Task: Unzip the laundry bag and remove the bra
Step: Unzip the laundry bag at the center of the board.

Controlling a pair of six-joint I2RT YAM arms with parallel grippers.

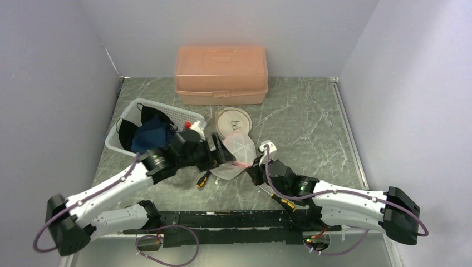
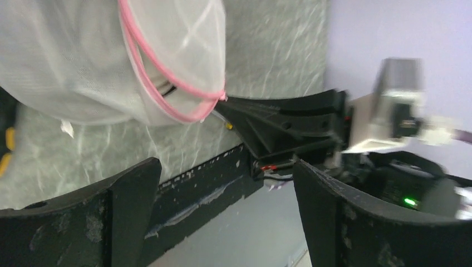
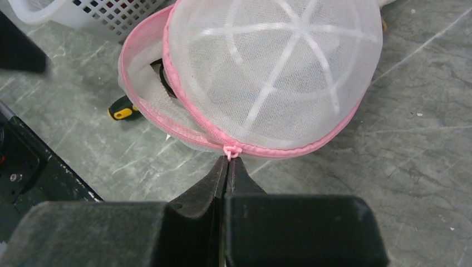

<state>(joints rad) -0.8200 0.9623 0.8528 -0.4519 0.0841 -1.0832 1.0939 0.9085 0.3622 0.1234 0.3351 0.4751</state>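
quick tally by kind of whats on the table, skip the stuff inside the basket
lidded box: 1
basket: 1
mesh laundry bag: 1
flat round pouch: 1
screwdrivers: 2
total: 6

We saw a peach plastic box (image 1: 221, 74) with its lid shut, standing at the middle of the back edge of the grey-green marbled table (image 1: 311, 128). A white perforated basket (image 1: 133, 108) sat by the left edge, and it held a dark blue cloth (image 1: 151, 136) and black face masks (image 1: 127, 130). A screwdriver with a yellow and black handle (image 1: 203, 179) lay on the table toward the near edge, in front of the basket. A second yellow and black tool (image 1: 284, 201) lay further right along that edge.
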